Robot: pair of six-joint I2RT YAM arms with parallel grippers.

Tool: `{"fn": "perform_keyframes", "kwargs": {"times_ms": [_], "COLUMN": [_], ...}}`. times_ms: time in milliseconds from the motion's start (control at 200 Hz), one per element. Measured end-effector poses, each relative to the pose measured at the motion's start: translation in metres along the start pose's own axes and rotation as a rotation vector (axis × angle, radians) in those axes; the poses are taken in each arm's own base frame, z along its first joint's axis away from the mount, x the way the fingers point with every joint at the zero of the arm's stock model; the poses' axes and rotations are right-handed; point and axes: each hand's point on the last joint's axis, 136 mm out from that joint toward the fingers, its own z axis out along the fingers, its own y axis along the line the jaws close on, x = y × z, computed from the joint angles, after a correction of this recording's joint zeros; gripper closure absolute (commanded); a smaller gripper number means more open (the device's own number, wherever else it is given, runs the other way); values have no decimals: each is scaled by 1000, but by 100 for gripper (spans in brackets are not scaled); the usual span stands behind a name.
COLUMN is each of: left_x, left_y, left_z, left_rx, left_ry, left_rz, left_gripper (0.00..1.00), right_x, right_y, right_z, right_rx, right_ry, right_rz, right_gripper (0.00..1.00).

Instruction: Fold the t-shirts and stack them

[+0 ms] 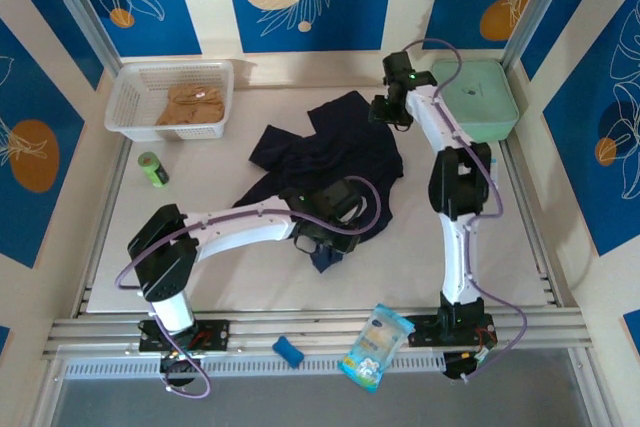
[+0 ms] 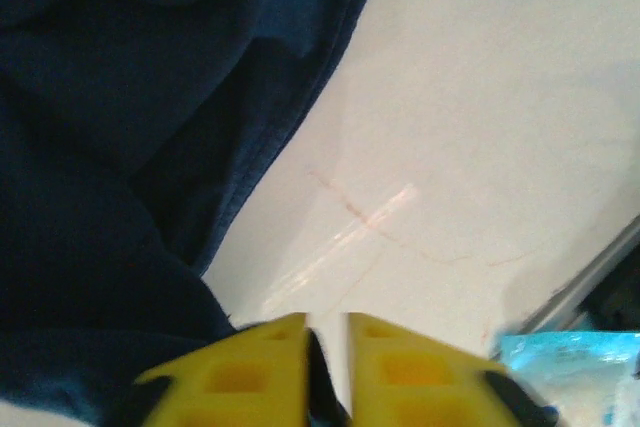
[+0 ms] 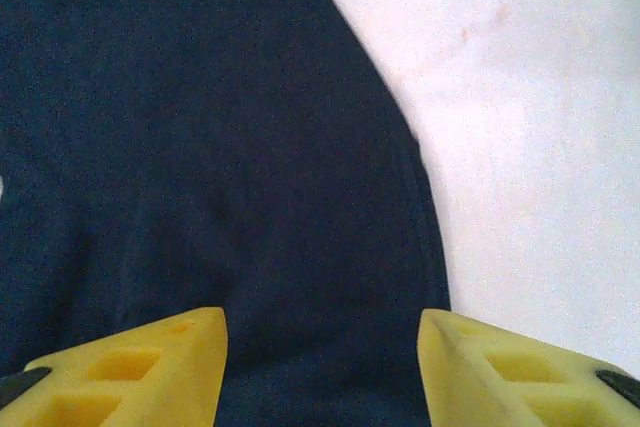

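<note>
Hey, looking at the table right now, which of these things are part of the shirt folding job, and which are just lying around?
Part of the job:
- navy t-shirt, crumpled mid-table
- tan t-shirt, lying in the white basket

Just lying about:
- mint-green case, far right
- small green container
- small blue object, near edge
- light-blue packet, near edge

Crumpled navy t-shirt [image 1: 335, 152] lies mid-table; tan t-shirt [image 1: 190, 105] sits in the white basket [image 1: 124, 102].
</note>
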Motion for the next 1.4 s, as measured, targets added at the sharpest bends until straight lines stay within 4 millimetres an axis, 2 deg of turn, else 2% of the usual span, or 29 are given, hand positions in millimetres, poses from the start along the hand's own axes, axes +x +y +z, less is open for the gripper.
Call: {"fn": "perform_keyframes", "kwargs": {"times_ms": [55, 85, 105, 190, 300, 360, 450, 545, 610, 650, 755, 876, 1006, 1101, 1176, 1301, 1321, 1366, 1401], "left_x": [-4, -6, -7, -12, -24, -32, -40, -20, 2, 16, 40, 41, 33, 25, 20, 10, 8, 2, -1], "left_y": [-5, -7, -8, -9, 3, 23, 77, 145, 182, 198, 228, 250, 272, 287, 294, 299, 298, 298, 296], "left_z": [-3, -6, -8, -25, -60, -82, -112, -127, -125, -121, -105, -91, -74, -58, -45, -27, -25, -24, -24], "left_rx": [22, 29, 33, 32, -18, -59, -140, -246, -309, -335, -382, -403, -414, -419, -410, -382, -373, -358, -349], "left_ry": [-16, -24, -28, -66, -138, -186, -266, -302, -289, -270, -225, -230, -260, -274, -280, -292, -300, -314, -323], "left_rz": [14, 25, 30, 53, 48, -5, -155, -343, -448, -496, -577, -627, -657, -667, -661, -641, -639, -627, -613], "left_gripper": [26, 20, 18, 10, 8, 9, 9, 9, 9, 9, 9, 9, 9, 17, 32, 81, 88, 100, 100], "right_x": [14, 22, 28, 57, 99, 125, 165, 203, 223, 233, 246, 248, 252, 255, 255, 253, 251, 246, 244], "right_y": [-3, -4, -6, -9, -9, -6, 0, 6, 9, 11, 14, 14, 12, 9, 4, -6, -7, -10, -14], "right_z": [-19, -29, -35, -59, -71, -70, -61, -49, -43, -40, -35, -26, -13, -6, 0, 5, 5, 5, 5], "right_rx": [-13, -21, -23, -48, -79, -93, -102, -102, -99, -96, -94, -85, -62, -47, -34, -16, -16, -12, -5], "right_ry": [-7, -15, -14, -23, -3, 31, 105, 185, 224, 244, 270, 281, 304, 317, 326, 330, 327, 318, 313], "right_rz": [20, 32, 38, 65, 88, 93, 94, 102, 110, 117, 142, 171, 198, 212, 232, 260, 256, 272, 272], "right_gripper": [39, 37, 30, 24, 27, 31, 33, 34, 34, 34, 34, 36, 47, 62, 75, 100, 100, 100, 100]}}
